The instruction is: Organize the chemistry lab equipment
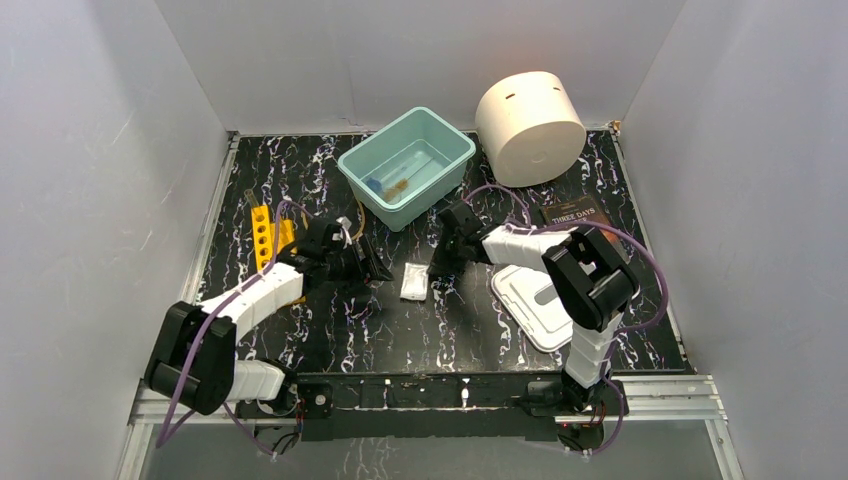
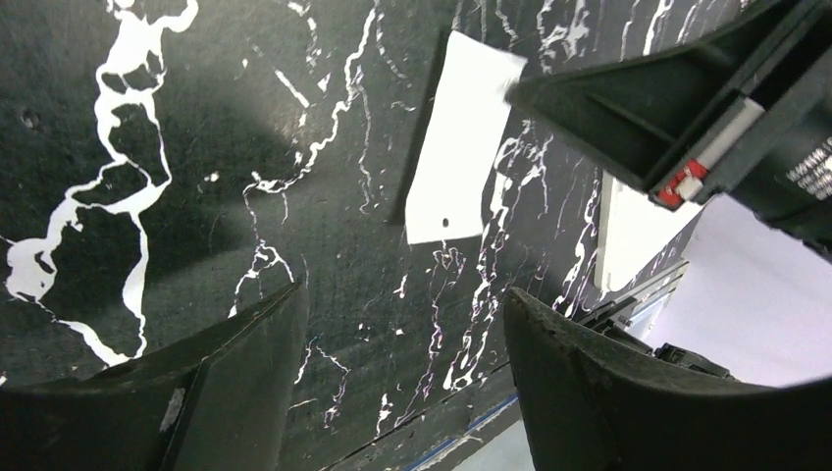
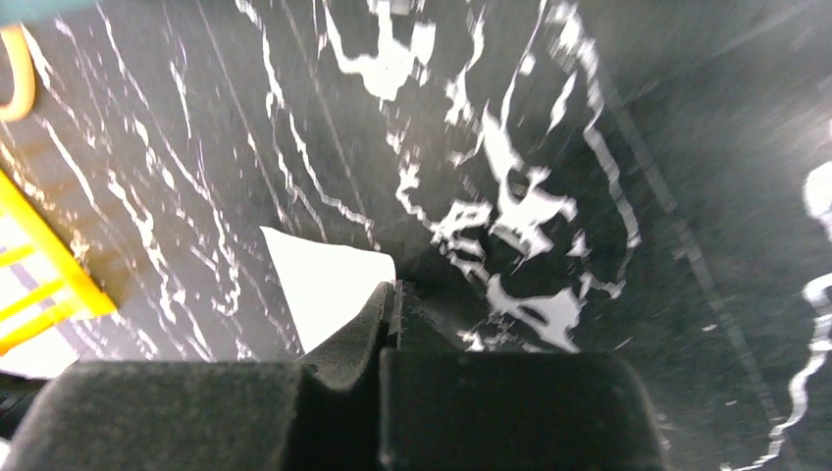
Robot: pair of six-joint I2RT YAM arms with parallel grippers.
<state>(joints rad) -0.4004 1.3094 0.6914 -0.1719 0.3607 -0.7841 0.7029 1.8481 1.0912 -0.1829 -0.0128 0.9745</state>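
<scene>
While we're peering down from the top view, our right gripper (image 1: 437,268) has its jaws squeezed fully together on the upper right corner of the flat white plastic packet (image 1: 414,283). The packet lies on the black marbled worktop (image 1: 450,335) around mid-frame, just below the teal plastic bin (image 1: 398,208). Our left gripper (image 1: 378,268) hangs spread wide just left of the packet, holding nothing.

packet (image 3: 324,280) corner hidden by right gripper (image 3: 392,299), bin (image 1: 435,195) contents unclear
</scene>
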